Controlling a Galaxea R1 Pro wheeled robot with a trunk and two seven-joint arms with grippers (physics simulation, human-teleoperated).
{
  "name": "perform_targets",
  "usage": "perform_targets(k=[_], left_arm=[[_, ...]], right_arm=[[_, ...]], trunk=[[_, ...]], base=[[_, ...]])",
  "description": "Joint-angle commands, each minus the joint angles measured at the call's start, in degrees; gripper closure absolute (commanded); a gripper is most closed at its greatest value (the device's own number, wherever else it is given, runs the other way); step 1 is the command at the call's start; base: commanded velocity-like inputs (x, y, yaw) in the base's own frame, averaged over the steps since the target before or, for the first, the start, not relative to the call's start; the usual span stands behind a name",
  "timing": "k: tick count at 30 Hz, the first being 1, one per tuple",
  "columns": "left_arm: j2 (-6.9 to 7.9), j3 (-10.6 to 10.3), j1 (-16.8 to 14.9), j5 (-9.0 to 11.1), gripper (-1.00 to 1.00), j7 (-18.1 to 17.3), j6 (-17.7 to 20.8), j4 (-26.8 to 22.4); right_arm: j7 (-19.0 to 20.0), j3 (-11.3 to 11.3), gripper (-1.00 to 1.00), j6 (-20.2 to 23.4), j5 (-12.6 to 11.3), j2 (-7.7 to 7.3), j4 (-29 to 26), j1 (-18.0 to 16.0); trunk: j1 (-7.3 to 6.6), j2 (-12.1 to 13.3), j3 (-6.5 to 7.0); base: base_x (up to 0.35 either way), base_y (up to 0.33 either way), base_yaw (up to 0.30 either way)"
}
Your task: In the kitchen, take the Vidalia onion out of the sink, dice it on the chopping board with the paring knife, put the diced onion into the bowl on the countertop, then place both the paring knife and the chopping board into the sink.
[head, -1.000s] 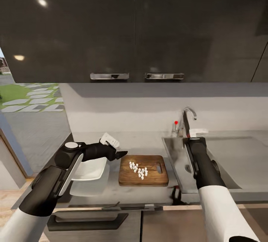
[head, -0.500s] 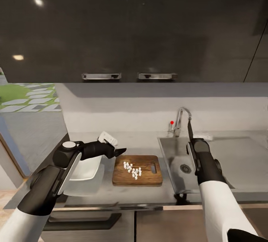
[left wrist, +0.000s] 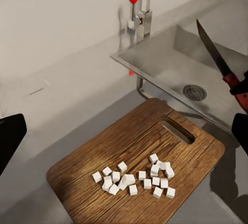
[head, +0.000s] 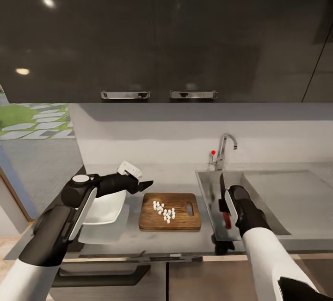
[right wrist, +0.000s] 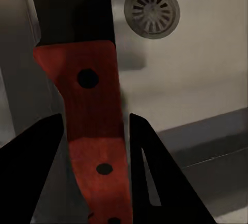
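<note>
Knife (head: 224, 201): dark pointed blade, red riveted handle, clamped in right gripper (right wrist: 95, 131) over sink (head: 259, 199). Left gripper (head: 144, 184) spread open above board (head: 170, 210).

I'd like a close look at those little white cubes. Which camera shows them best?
The left wrist view: the diced onion lies large and separate on the chopping board. The head view shows it as small white specks.
</note>
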Motion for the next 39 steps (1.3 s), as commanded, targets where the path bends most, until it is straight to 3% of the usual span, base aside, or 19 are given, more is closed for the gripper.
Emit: perform_targets(k=[1, 14, 21, 30, 34, 35, 39], left_arm=[[0.03, 0.38, -0.07, 0.14, -1.0, -0.07, 0.42, -0.05], [0.1, 1.01, -0.07, 0.17, -1.0, -0.08, 0.45, -0.05], [0.06, 3.96, -0.07, 0.19, -1.0, -0.18, 0.52, -0.05], [0.22, 4.59, -0.07, 0.32, -1.0, -0.29, 0.58, -0.05], [0.35, 8.4, -0.07, 0.48, -1.0, -0.78, 0.62, -0.05], [0.37, 10.8, -0.07, 0.52, -1.0, -2.41, 0.62, -0.05], [0.38, 14.68, -0.07, 0.54, -1.0, -7.58, 0.63, -0.05]], right_arm=[[0.22, -0.19, 1.0, -0.21, 0.23, 0.08, 0.03, -0.06], [0.29, -0.1, 1.0, -0.85, -0.03, 0.08, 0.03, -0.05], [0.29, -0.04, 1.0, -1.11, -0.03, 0.08, 0.45, -0.06], [0.21, -0.39, 1.0, -1.26, -0.03, 0.05, 6.32, -0.17], [0.2, -0.43, 1.0, -1.34, -0.03, 0.0, 9.48, -1.6], [0.2, -0.49, 1.0, -1.35, -0.07, -0.01, 10.07, -1.89], [0.2, -0.63, 1.0, -1.35, -0.11, -0.01, 10.43, -2.06]], trunk=[[0.04, -0.13, -0.13], [0.04, -0.13, -0.13], [0.04, -0.13, -0.13], [0.04, -0.13, -0.13], [0.04, -0.13, -0.13], [0.04, -0.13, -0.13], [0.04, -0.13, -0.13]], base=[[0.034, -0.071, 0.0], [0.081, -0.209, 0.0], [0.004, -0.011, 0.0], [0.05, 0.057, 0.0], [0.008, 0.005, 0.0], [0.019, 0.001, 0.0], [0.176, -0.028, 0.0]])
